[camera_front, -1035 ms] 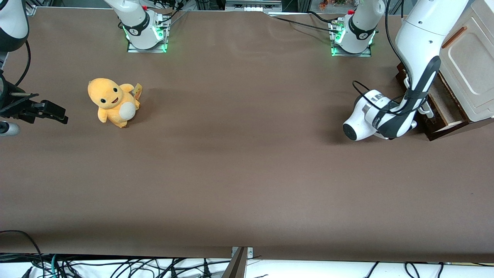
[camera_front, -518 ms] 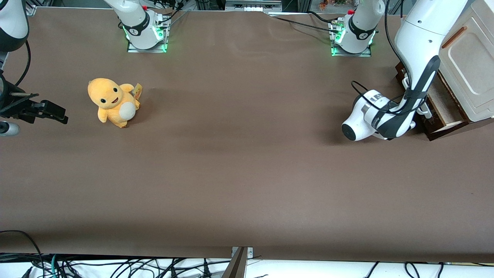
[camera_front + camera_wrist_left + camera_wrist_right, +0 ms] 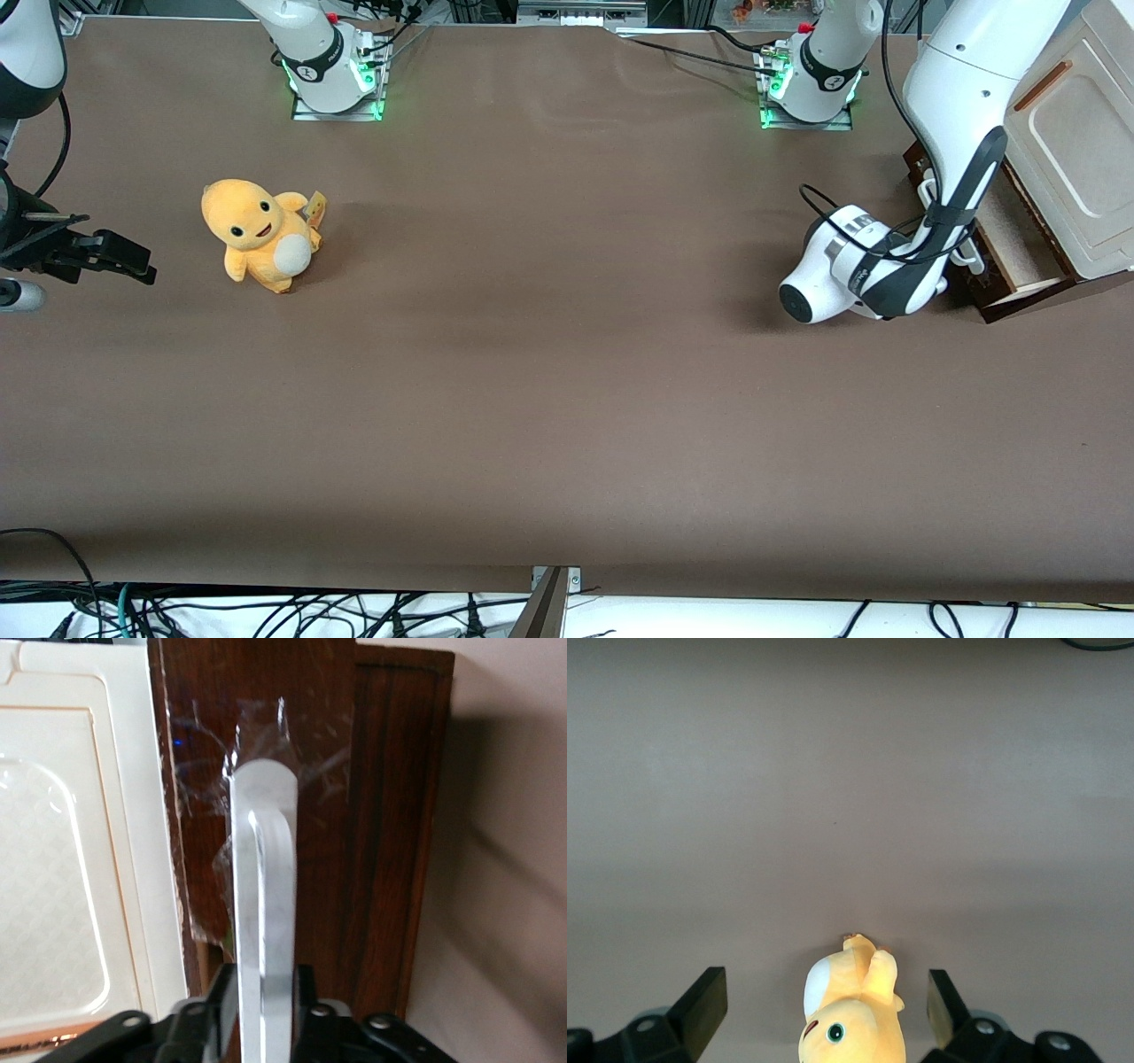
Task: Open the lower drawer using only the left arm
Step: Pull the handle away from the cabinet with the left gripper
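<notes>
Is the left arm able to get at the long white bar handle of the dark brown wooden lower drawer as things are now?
Yes, it seems so: the left arm's gripper is shut on the long white bar handle of the dark brown lower drawer, with nothing between them.

No readable text, label, brand or number is showing anywhere; the small tag on the orange plush toy (image 3: 259,233) is staying illegible.

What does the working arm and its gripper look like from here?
The left arm is white, in rounded segments with dark grey joint bands, a round white wrist with a dark end cap, and a looping black cable. Its gripper is small, black, with visible screws.
</notes>
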You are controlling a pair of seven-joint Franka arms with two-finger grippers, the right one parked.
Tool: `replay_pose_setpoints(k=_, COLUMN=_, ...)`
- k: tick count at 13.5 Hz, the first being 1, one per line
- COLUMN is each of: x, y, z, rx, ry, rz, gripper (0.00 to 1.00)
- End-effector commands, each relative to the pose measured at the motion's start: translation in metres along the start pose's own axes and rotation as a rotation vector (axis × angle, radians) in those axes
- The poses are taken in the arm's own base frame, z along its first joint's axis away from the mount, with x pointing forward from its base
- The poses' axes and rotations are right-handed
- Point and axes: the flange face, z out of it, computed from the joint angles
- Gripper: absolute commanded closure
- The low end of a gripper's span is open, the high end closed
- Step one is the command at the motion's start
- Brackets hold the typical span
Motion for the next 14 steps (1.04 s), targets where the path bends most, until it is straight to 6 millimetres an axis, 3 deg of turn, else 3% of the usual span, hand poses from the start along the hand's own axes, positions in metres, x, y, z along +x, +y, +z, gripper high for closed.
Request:
replay_pose_setpoints(k=1, x=-0.003, y=0.0, z=-0.003, rx=0.014, ry=-0.017, rz=0.001, gripper=0.25)
replay_pose_setpoints(k=7, x=0.001, y=-0.008, z=-0.013, rx=-0.008, ry=-0.024, rz=-0.013, gripper=0.23)
replay_pose_setpoints(k=11, x=0.016, y=-0.031, z=-0.052, rx=-0.133, ry=-0.064, rz=0.047, gripper=0.23)
replay_pose_setpoints(k=14, x=0.03, y=-0.057, z=-0.082, rx=-0.214, ry=-0.076, rz=0.105, gripper=0.14)
